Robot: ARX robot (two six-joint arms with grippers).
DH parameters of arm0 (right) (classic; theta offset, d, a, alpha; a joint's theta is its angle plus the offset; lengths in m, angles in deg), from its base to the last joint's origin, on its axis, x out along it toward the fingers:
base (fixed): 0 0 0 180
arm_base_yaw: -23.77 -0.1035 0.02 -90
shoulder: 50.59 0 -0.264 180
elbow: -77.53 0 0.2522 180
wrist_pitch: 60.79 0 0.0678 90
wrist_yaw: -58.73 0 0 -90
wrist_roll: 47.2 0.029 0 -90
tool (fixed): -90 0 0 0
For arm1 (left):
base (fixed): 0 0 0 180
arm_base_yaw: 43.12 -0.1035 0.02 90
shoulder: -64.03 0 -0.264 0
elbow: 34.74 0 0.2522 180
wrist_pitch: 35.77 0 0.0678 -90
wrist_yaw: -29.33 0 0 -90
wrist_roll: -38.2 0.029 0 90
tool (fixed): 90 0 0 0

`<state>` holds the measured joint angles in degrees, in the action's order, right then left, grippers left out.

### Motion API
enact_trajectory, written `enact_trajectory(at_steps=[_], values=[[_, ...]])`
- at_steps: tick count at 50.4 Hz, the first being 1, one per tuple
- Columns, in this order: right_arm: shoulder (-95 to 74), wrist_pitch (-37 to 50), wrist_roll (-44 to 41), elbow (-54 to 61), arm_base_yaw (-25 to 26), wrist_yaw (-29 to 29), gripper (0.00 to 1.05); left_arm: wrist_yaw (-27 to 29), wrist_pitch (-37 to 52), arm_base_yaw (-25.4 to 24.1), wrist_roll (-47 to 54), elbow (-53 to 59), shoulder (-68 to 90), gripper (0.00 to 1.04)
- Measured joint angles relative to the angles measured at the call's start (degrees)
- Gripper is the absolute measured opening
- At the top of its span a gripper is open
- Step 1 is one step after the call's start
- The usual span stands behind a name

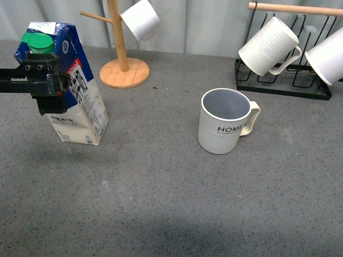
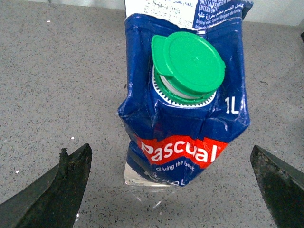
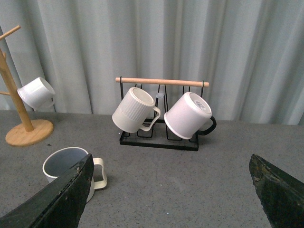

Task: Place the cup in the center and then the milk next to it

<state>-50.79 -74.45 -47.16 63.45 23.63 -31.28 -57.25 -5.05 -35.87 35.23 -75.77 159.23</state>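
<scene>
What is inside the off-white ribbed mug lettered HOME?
The off-white ribbed HOME mug shows only its bare grey-blue inner wall, with no contents visible. Its near wall covers the lowest part of the inside.

milk [image 1: 86,110] left of cup [image 1: 222,131], rack [image 1: 278,89] behind

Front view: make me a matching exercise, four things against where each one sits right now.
Things:
1 cup
2 milk
3 small plain cup
4 unlettered ribbed mug

Places:
A hung on the wooden tree
B inside the open left gripper
C upright on the table
D hung on the black rack

Pairs: 1-C, 2-B, 3-A, 4-D
</scene>
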Motion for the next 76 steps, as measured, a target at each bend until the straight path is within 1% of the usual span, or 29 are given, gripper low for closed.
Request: enact_trajectory(at_steps=[19, 29, 31, 34, 41, 43, 48, 53, 56, 60, 76], values=[[0.0, 0.0, 0.0, 0.0, 0.0, 0.0, 0.96, -0.7, -0.7, -0.7, 0.4, -4.2, 3.1, 0.98], [0.0, 0.0, 0.0, 0.0, 0.0, 0.0, 0.96, 0.0, -0.5, -0.7, 0.4, -5.3, 4.5, 0.98], [0.0, 0.0, 0.0, 0.0, 0.0, 0.0, 0.96, 0.1, -0.5, -0.7, 0.5, -5.5, 4.8, 0.94], [0.0, 0.0, 0.0, 0.0, 0.0, 0.0, 0.96, 0.3, -0.5, -0.7, 0.5, -5.7, 5.1, 0.79], [0.0, 0.0, 0.0, 0.0, 0.0, 0.0, 0.96, 0.2, -0.5, -0.7, 0.5, -6.0, 5.2, 0.61], [0.0, 0.0, 0.0, 0.0, 0.0, 0.0, 0.96, 0.2, -0.6, -0.6, 0.5, -6.0, 5.2, 0.54], [0.0, 0.0, 0.0, 0.0, 0.0, 0.0, 0.96, 0.2, -0.6, -0.4, 0.4, -6.0, 5.1, 0.43], [0.0, 0.0, 0.0, 0.0, 0.0, 0.0, 0.96, 0.2, -0.9, 0.5, 0.3, -6.0, 4.5, 0.25], [0.0, 0.0, 0.0, 0.0, 0.0, 0.0, 0.96, 0.3, -1.1, 1.3, 0.1, -6.2, 4.1, 0.18], [0.0, 0.0, 0.0, 0.0, 0.0, 0.0, 0.96, 0.7, -1.4, 2.6, -0.2, -7.2, 4.0, 0.13], [0.0, 0.0, 0.0, 0.0, 0.0, 0.0, 0.96, 3.8, -1.3, 11.3, -1.6, -13.5, 7.5, 0.10]])
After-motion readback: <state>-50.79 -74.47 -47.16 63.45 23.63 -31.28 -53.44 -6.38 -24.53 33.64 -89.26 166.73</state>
